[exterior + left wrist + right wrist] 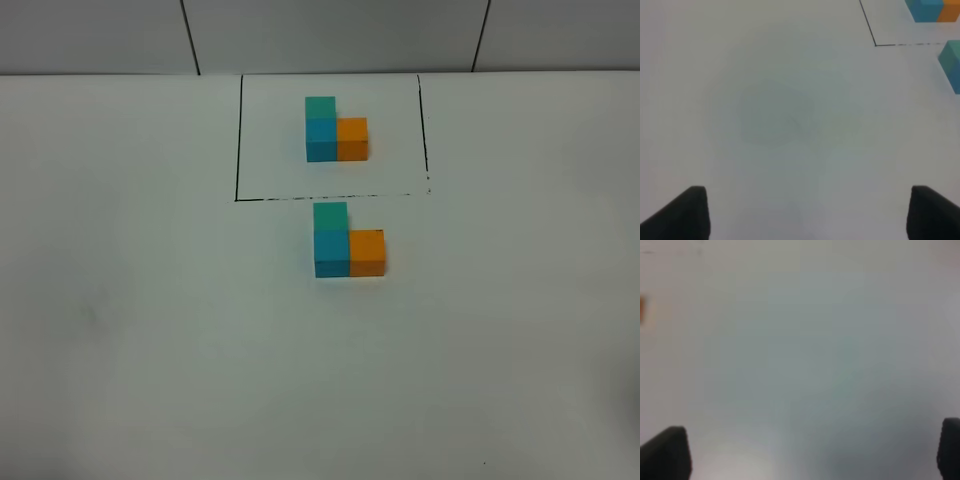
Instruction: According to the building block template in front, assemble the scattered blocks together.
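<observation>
Scattered blocks [349,242] sit joined in an L on the white surface [150,330], just below the framed building block template [335,130]. Left pincer [805,212] and right pincer [812,452] both hang wide open over bare surface, well apart from the blocks, holding nothing.

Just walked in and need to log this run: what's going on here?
Nothing is being handled. The left gripper and right gripper hang open over bare table. The scattered blocks already sit joined in an L just below the framed building block template, matching its colours.
</observation>
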`<state>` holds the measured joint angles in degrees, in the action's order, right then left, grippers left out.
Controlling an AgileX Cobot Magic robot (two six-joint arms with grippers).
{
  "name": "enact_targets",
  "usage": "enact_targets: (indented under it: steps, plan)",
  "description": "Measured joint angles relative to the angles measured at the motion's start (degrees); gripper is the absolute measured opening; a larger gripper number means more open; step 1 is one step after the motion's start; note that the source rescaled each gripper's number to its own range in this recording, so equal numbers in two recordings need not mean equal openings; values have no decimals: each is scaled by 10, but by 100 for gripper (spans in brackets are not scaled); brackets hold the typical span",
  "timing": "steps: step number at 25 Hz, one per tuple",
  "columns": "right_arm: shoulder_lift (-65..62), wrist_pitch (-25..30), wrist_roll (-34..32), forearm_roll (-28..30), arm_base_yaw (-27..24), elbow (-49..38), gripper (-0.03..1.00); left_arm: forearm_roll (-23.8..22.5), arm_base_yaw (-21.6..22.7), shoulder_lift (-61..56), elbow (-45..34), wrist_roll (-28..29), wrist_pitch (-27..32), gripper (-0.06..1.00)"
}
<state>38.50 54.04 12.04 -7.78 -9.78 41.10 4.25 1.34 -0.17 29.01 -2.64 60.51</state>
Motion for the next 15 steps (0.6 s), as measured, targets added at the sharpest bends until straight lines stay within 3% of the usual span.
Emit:
enact_targets:
  steps: [8,15]
  plan:
    - [-183,62,-18,-33,91,-75,100,0,0,0,0,0,0,81]
    - [-346,67,-17,-58,115,-124,100,0,0,0,0,0,0,81]
